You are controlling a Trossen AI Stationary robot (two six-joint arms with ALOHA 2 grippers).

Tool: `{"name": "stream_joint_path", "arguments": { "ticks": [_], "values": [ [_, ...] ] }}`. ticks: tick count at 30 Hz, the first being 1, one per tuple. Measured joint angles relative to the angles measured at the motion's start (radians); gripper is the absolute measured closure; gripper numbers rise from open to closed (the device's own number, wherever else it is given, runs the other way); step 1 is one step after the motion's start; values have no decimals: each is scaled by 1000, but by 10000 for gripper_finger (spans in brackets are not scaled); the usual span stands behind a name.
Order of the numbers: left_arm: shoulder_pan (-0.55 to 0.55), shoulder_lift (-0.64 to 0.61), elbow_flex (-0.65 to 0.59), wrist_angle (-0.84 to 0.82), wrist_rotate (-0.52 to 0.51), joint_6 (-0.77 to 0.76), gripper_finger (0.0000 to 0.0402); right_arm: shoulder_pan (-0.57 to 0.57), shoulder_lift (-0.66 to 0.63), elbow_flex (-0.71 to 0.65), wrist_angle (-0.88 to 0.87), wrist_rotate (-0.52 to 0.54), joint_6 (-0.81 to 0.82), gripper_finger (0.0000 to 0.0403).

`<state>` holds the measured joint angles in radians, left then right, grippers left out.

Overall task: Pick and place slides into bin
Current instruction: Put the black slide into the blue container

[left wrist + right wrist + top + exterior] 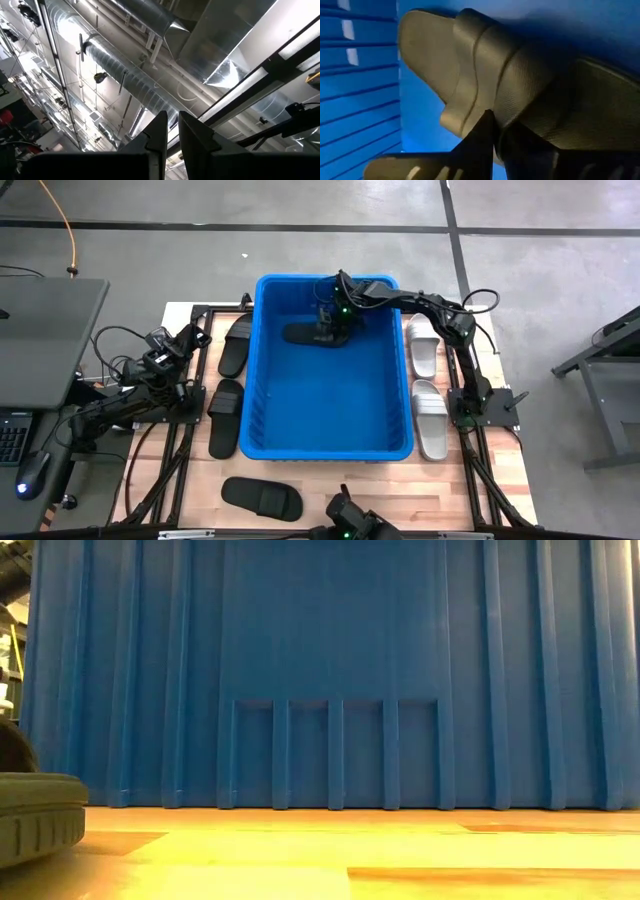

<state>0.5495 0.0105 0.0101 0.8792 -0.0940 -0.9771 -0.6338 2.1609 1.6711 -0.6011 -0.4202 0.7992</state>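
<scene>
Grey concrete floor surrounds the pale wooden table (pixel 330 480) we look down on, with a grey desk at the far left edge.

Starting at the left, we see the left arm raised at the table's left side, its left gripper (pixel 172 131) pointing up at ceiling ducts; its fingers (pixel 159 132) stand nearly together with a thin gap between them and nothing in it.

Just right of that arm, two black slides lie on the table along the bin's left wall, one (pixel 236 345) toward the far end and one (pixel 225 417) nearer the front. A third black slide (pixel 262 498) lies crosswise on the table in front of the bin; in the low view its ribbed sole edge (pixel 40 815) shows at the left.

At the centre stands the big blue bin (pixel 270 405), its ribbed wall filling the low view.

Inside the bin, at its far end, we find a black slide (pixel 305 334) with the right gripper (pixel 331 327) down on it. In the right wrist view the fingers (pixel 480 137) are pressed together, pinching the edge of that slide's wide strap.

Right of the bin, two white slides lie in a line along its wall, one (pixel 421 345) farther back and one (pixel 431 418) nearer the front, beside the right arm's base.
</scene>
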Motion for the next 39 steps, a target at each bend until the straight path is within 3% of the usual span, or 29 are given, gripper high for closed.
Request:
{"name": "stream_joint_path", "arguments": {
  "ticks": [8, 23, 32, 39],
  "values": [
    [0, 0, 0, 0, -1, 1, 364, 0, 0, 5, 22, 1, -4, 385],
    [0, 0, 0, -44, -4, 3, 364, 2, 0, 5, -54, 53, 48, 164],
    [0, 0, 0, -44, -4, 3, 364, -1, 0, 8, -113, -13, 64, 151],
    [0, 0, 0, -45, -4, 3, 364, 15, 0, 112, -238, -56, -42, 151]
  ]
}}
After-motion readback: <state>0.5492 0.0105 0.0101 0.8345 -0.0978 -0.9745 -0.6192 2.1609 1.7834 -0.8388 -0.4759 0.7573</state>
